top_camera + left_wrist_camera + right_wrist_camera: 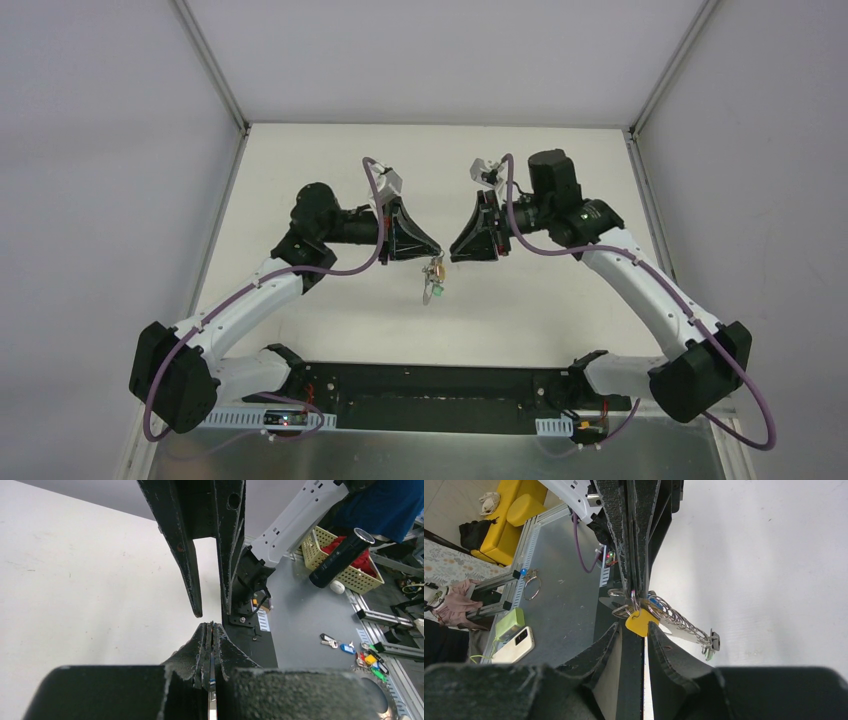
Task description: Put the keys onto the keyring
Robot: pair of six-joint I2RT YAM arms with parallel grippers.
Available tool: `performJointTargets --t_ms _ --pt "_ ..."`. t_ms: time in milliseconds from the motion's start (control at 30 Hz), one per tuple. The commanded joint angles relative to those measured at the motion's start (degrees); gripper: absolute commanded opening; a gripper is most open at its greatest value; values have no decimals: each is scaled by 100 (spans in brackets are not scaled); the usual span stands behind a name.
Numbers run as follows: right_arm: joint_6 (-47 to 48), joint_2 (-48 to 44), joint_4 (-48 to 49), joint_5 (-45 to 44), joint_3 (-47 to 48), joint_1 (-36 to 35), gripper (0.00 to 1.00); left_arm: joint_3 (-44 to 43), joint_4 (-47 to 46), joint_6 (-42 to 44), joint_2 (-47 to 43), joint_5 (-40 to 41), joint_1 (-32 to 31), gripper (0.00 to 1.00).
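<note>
Well inside table (540,310) edges — keyring (435,276) hangs between jaws.

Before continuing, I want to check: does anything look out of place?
Nothing damaged or spilled. The keyring hangs from the shut left pincer, the right pincer open beside it. One oddity: loose coloured keys lie off the table, on the grey bench top.
</note>
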State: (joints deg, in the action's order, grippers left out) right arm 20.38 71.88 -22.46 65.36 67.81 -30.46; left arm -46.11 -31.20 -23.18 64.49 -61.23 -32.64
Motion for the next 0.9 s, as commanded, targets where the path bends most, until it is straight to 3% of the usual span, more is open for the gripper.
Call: performJointTargets --t_ms 0,467,867 --pt "-28 34 214 24 176 -93 29 -74 -495 -323 39 174 -32 0" --pt "-52 327 191 -303 376 -310 25 -4 -677 -556 81 284 -32 0" --pt "-160 362 255 -274 411 -322 4 -4 -575 -451 90 296 -32 0"
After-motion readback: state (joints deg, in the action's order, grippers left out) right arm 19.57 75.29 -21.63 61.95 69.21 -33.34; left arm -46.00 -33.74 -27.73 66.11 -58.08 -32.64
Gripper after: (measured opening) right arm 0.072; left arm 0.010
